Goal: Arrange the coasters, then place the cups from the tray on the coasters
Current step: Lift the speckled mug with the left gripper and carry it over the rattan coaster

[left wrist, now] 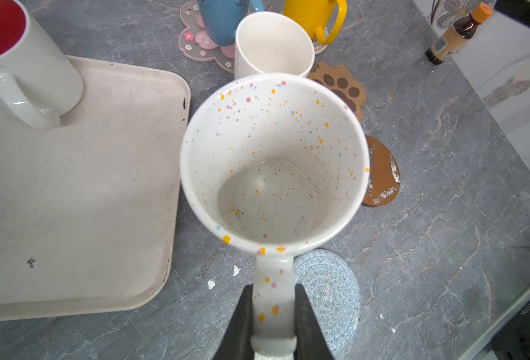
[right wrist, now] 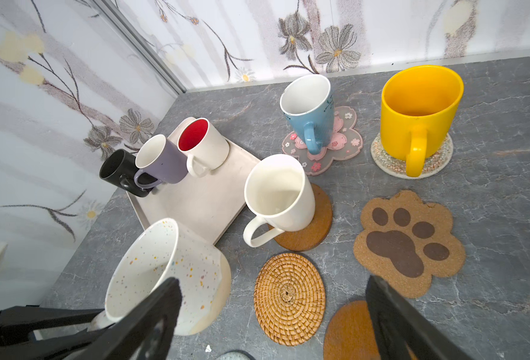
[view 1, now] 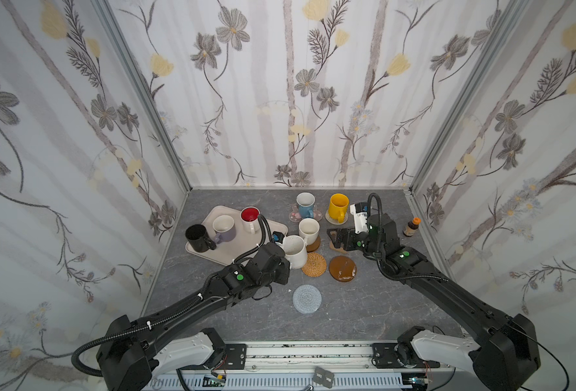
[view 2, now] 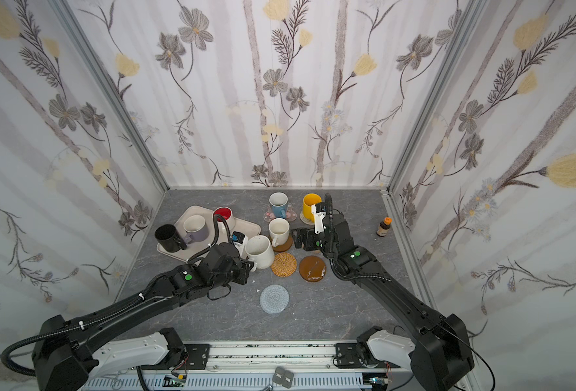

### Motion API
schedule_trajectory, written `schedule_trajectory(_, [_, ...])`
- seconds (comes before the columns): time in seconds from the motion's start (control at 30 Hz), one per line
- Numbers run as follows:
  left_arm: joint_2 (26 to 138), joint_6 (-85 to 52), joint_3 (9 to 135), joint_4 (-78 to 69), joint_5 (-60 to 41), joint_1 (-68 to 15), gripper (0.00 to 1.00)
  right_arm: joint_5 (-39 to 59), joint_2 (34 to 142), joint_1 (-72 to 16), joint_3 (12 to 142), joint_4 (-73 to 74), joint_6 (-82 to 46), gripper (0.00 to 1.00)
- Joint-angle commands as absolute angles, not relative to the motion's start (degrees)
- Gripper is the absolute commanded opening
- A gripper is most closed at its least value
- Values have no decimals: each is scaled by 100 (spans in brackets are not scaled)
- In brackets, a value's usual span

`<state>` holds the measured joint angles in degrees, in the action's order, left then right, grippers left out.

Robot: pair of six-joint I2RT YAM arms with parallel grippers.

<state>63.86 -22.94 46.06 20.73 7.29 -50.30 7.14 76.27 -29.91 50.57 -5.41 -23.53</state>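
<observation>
Gripping empty speckled mug [left wrist: 273,162] by handle: left jaws; right jaws gape; tray [left wrist: 86,187] holds three mugs [right wrist: 161,159].

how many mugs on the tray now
3: black ceramic mug at the left end of the cream tray, lavender ceramic mug beside it, white red-lined mug farther back. None hidden.

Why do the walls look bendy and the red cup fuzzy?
In both top views a wide lens splays the flowered walls outward; in the left wrist view the red-inside mug, close to the lens, is out of focus; in the right wrist view the right pincer looks soft, nearest the camera.
</observation>
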Motion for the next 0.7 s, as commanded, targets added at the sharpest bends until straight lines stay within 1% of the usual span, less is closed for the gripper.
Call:
schedule_trajectory(0.0, [6488, -2300, 4659, 1578, 1177, -5286, 0, 775, 7564, -2924, 4988, -439, -2364, 93])
schedule_trajectory(0.23, [7119, -2197, 4801, 1251, 1400, -5530, 0, 789, 7491, -2842, 4897, -457, -2355, 93])
schedule_trajectory(0.33, [7189, -2191, 4809, 1029, 1484, -5530, 0, 795, 7441, -2797, 4845, -457, -2355, 93])
schedule_trajectory(0.67, [7901, -2048, 5007, 452, 1258, -5529, 0, 879, 7374, -2595, 4740, -470, -2298, 93])
